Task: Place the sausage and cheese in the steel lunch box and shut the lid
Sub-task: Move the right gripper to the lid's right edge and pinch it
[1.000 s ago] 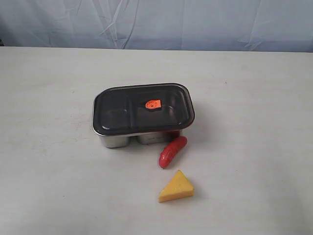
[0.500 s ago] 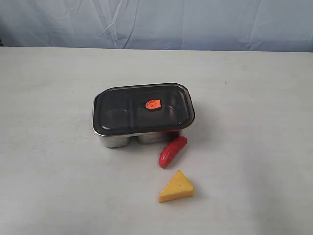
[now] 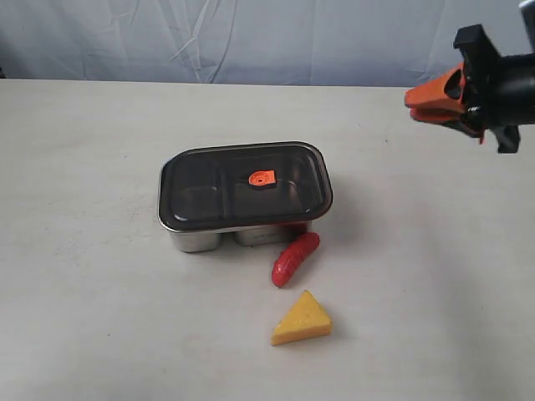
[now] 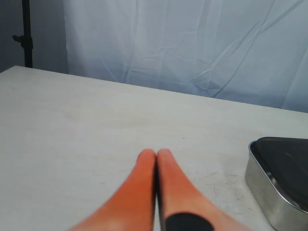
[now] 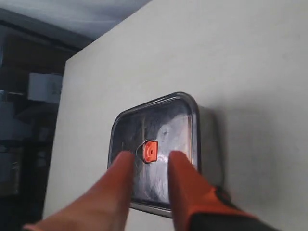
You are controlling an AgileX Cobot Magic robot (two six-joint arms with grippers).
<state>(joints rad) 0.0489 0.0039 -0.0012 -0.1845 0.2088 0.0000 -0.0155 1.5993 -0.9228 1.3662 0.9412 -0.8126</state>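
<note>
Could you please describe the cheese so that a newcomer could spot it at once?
Find the lunch box on the table, dark lid on. A red sausage lies by its near edge; the cheese sits just past that, nearer the camera. It is the only yellow triangle.

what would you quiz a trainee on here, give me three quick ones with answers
1. True or false: the lid sits on the steel lunch box.
2. The sausage and the cheese both lie: A inside the box; B on the table in front of the box; C on top of the lid.
3. Fill in: the left gripper is shut, while the right gripper is ____.

Key: 1 true; 2 B; 3 open.
</note>
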